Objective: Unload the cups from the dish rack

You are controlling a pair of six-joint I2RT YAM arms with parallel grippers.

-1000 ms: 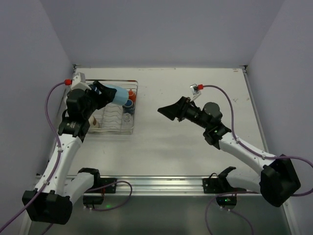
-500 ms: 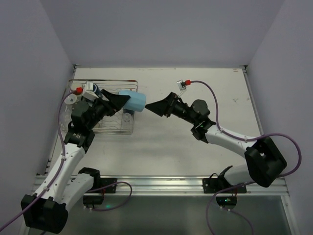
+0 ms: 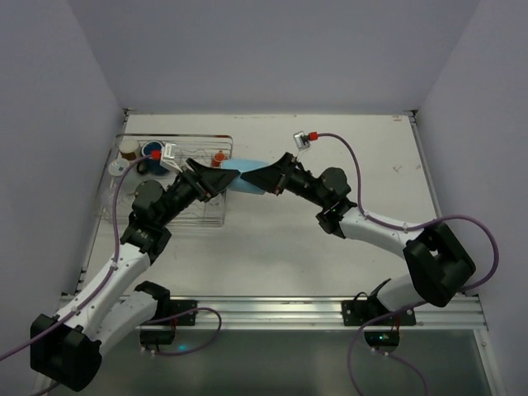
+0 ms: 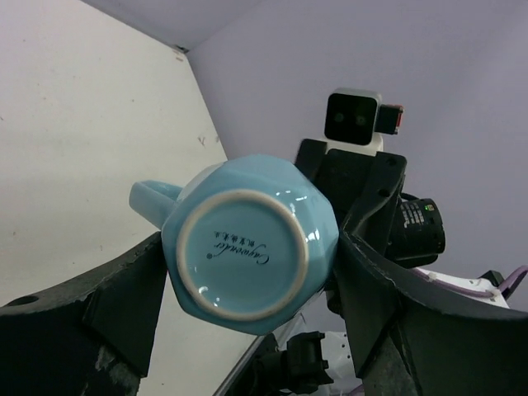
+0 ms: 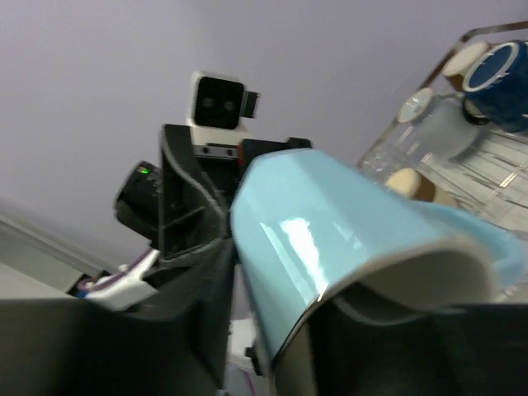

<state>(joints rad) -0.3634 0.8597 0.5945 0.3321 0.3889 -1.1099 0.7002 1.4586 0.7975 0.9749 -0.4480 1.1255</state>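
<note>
Well, just right of the rack (image 3: pixel 206 213), the left claw (image 3: pixel 223 177) is pinching a glossy, pale-blue faceted mug (image 4: pixel 247 239) in mid-air, lying sideways. The right claw (image 3: pixel 262 176) is straddling its open end, though I cannot tell whether it is gripping.

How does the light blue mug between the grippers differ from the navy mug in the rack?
The light blue mug is pale, the navy mug dark. The light blue mug hangs sideways in the left gripper; the navy mug sits in the dish rack, ungripped. Both are mugs.
</note>
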